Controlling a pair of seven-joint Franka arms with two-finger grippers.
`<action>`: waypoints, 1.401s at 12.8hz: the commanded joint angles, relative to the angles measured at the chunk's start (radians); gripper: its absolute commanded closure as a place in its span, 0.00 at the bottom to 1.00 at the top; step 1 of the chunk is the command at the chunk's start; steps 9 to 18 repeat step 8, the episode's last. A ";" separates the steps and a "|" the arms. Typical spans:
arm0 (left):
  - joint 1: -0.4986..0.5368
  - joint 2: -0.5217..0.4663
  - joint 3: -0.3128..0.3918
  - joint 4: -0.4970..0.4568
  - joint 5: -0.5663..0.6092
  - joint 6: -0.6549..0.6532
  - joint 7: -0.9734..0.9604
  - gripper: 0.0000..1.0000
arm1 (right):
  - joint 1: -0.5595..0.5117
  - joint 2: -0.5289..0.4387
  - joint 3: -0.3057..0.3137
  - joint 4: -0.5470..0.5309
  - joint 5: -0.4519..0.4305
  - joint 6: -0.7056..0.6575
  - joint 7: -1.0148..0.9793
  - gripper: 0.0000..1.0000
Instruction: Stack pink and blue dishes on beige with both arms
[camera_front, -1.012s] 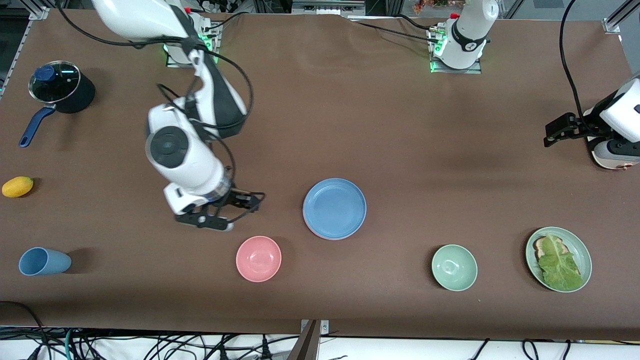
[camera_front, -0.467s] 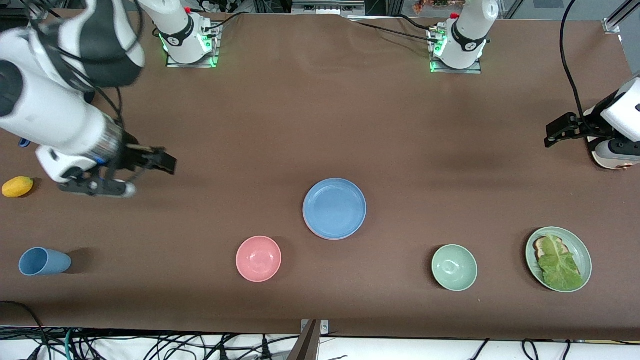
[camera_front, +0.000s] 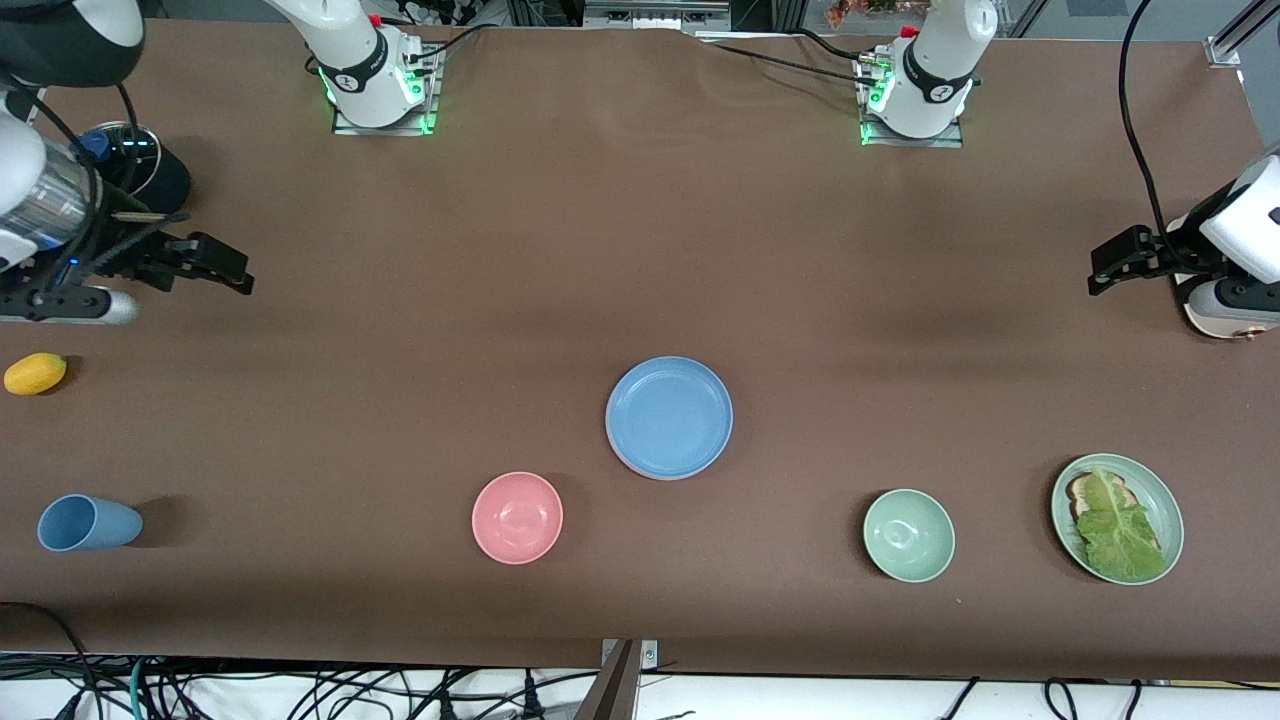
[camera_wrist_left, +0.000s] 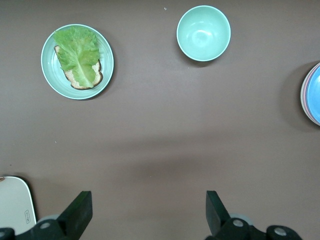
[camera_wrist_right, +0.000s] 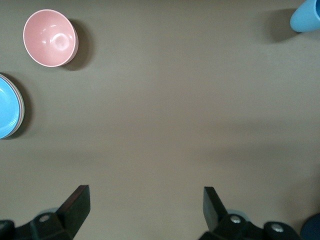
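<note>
The sky blue plate (camera_front: 669, 417) lies at the table's middle, on top of a stack. A thin pink rim (camera_front: 618, 455) shows under its edge; the beige plate is hidden. The stack's edge also appears in the left wrist view as the blue plate (camera_wrist_left: 314, 95) and in the right wrist view as the blue plate (camera_wrist_right: 7, 106). My right gripper (camera_front: 225, 268) hangs open and empty over bare table near the right arm's end. My left gripper (camera_front: 1102, 272) waits open and empty at the left arm's end. Both wrist views show only brown table between the jaws.
A pink bowl (camera_front: 517, 517) and a green bowl (camera_front: 908, 535) stand nearer the front camera than the stack. A pale green plate (camera_front: 1168, 505) carries toast and lettuce. A blue cup (camera_front: 88, 523), a yellow fruit (camera_front: 35, 373) and a lidded pot (camera_front: 125, 175) sit at the right arm's end.
My right arm swung away from beside the pink bowl toward its own end of the table, ending near the pot. The left arm and the dishes stayed put.
</note>
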 joint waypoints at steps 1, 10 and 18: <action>-0.006 -0.015 0.004 -0.012 0.018 0.009 0.019 0.00 | -0.011 -0.023 0.013 -0.007 -0.008 -0.018 -0.011 0.00; -0.011 -0.012 0.002 -0.014 0.018 0.009 0.019 0.00 | -0.005 -0.012 0.015 0.013 -0.061 -0.019 -0.012 0.00; -0.011 -0.012 0.002 -0.014 0.018 0.009 0.019 0.00 | -0.005 -0.012 0.015 0.013 -0.061 -0.019 -0.012 0.00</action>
